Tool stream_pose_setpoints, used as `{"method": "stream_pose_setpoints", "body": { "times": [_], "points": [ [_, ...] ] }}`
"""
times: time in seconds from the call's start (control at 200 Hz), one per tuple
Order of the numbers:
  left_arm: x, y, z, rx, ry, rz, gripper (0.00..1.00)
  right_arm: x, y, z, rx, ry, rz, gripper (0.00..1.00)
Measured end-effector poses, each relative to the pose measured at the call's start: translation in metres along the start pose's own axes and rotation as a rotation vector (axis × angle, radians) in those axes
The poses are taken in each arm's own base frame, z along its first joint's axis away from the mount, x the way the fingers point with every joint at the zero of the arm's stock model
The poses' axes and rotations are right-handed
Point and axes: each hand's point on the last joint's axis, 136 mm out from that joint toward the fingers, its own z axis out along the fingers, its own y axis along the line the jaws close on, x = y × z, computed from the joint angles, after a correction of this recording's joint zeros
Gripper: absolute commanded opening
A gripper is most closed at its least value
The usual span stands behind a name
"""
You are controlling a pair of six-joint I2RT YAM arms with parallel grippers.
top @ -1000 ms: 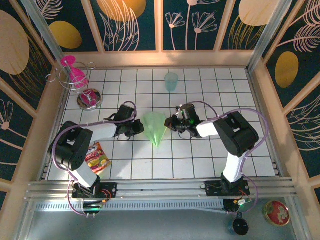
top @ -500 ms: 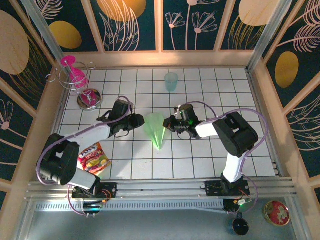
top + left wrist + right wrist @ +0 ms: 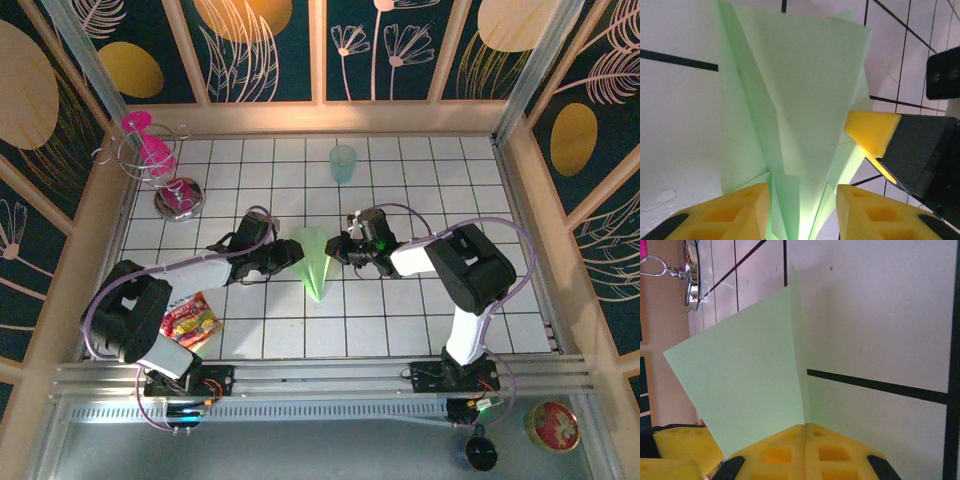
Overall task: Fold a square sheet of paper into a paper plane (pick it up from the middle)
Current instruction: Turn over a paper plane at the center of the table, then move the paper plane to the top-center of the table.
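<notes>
The light green paper plane lies near the middle of the tiled table. Its nose points toward the arms' bases and its wide tail toward the pale teal cup, which stands well apart.

The right gripper is clamped on the plane's right edge. In its wrist view the 2 yellow pads meet, and the green sheet rises out from between them. That pinch looks meant to anchor the paper so it cannot slide on the smooth tiles.

The left gripper sits at the opposite side with its jaws apart. Its wrist view has the 2 yellow fingers straddling the layered folds (no squeeze on the paper that I can see). I judge it is placed to press or take hold of a crease while the other arm steadies the plane.
</notes>
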Motion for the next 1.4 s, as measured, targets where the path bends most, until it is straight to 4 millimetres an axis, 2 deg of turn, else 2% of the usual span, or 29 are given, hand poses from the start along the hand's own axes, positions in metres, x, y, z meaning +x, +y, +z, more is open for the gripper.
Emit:
{"method": "stream_pose_setpoints", "body": {
  "times": [0.215,0.606,0.846,1.206,1.402],
  "points": [
    [0.018,0.000,0.011,0.002,0.056,-0.002,0.45,0.000,0.000,0.000,0.000,0.000,0.000,0.01],
    [0.032,0.003,0.017,-0.013,0.091,0.009,0.49,0.000,0.001,0.000,-0.003,0.002,-0.001,0.01],
    [0.040,-0.002,0.019,0.009,0.122,0.019,0.50,0.000,0.001,0.000,-0.003,0.003,-0.001,0.01],
    [0.057,0.007,0.024,-0.042,0.167,0.025,0.52,0.000,0.001,0.000,-0.003,0.002,-0.001,0.01],
    [0.057,0.006,0.023,-0.040,0.167,0.026,0.51,0.000,0.001,0.000,-0.003,0.002,-0.001,0.01]
  ]
}}
